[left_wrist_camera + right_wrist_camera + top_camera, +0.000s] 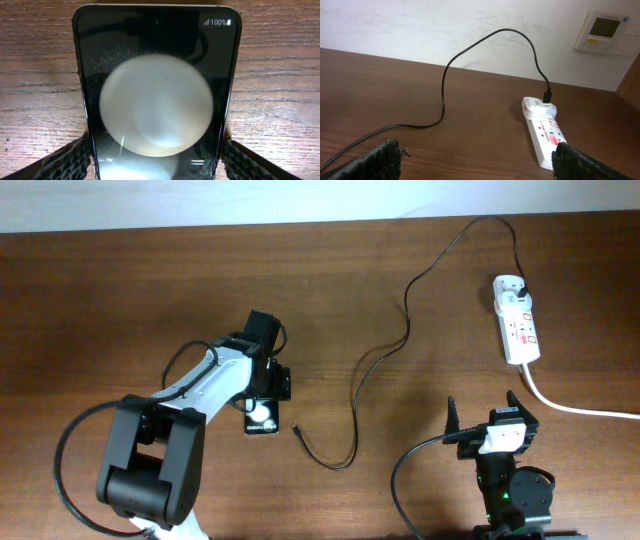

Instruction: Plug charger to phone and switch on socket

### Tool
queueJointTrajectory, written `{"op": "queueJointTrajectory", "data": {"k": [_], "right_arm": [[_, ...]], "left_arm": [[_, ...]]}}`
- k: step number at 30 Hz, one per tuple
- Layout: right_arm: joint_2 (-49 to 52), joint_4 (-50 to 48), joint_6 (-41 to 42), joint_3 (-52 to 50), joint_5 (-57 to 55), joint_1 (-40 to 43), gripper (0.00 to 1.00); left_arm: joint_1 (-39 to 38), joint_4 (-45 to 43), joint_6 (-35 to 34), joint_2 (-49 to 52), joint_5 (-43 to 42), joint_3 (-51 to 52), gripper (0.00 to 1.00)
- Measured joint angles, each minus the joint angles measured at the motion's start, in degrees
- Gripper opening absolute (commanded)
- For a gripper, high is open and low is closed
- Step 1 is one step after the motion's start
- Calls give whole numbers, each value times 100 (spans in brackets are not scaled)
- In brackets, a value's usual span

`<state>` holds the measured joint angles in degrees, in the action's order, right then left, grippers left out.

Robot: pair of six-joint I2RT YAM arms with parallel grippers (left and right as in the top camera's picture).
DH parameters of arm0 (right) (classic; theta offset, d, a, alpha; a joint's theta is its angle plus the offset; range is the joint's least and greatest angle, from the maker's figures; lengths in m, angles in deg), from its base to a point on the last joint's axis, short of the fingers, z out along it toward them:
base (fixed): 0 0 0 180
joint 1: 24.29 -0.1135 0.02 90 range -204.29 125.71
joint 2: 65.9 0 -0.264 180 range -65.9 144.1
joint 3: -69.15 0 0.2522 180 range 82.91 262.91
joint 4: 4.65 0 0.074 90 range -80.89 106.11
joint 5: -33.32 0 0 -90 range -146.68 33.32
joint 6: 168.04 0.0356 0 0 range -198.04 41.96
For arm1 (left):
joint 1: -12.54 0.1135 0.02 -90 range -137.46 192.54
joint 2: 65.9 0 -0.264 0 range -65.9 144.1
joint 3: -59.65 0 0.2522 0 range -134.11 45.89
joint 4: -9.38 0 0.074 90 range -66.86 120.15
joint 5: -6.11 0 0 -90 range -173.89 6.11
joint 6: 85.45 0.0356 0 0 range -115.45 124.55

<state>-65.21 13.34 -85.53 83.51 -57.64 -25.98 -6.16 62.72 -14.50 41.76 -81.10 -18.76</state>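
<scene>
Left gripper point(156, 150) straddles the phone point(156, 75) lying flat on the table point(100, 280), jaws spread wide with a finger at each long edge; whether they pinch it cannot be told. The step in hand appears to be steadying the phone. Next, the charger point(405, 320), its loose tip just beside the phone, needs picking up, likely by the wide-open, empty right gripper point(483, 412) near the socket point(517, 320).

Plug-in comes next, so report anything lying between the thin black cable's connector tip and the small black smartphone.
Nothing visible does: only bare wooden table separates the connector tip from the smartphone. The left gripper straddles the smartphone's end away from the tip, a finger beside each long edge.
</scene>
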Motion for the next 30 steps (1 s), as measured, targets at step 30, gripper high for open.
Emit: {"op": "queueJointTrajectory", "data": {"k": [30], "right_arm": [[0, 0, 0, 0, 0, 0, 99]], "left_arm": [[0, 66, -70, -4, -68, 0, 82]]}}
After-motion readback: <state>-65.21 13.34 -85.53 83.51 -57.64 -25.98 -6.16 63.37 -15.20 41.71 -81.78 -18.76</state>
